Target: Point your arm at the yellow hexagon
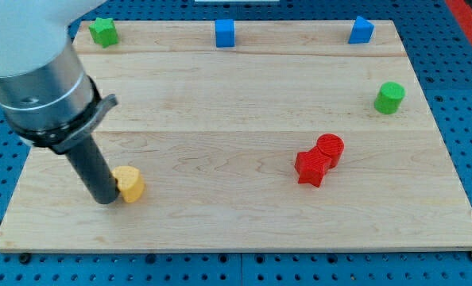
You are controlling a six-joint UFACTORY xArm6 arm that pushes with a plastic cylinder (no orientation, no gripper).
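Observation:
The yellow hexagon [129,183] lies on the wooden board [236,230] at the view's lower left. My tip [106,199] rests on the board right against the hexagon's left side. The dark rod rises from there up to the grey arm at the view's upper left.
A green star block [103,31] sits at the top left, a blue cube [225,33] at the top middle, a blue triangular block [361,30] at the top right. A green cylinder [389,97] is at the right. A red star [311,166] touches a red cylinder [329,148].

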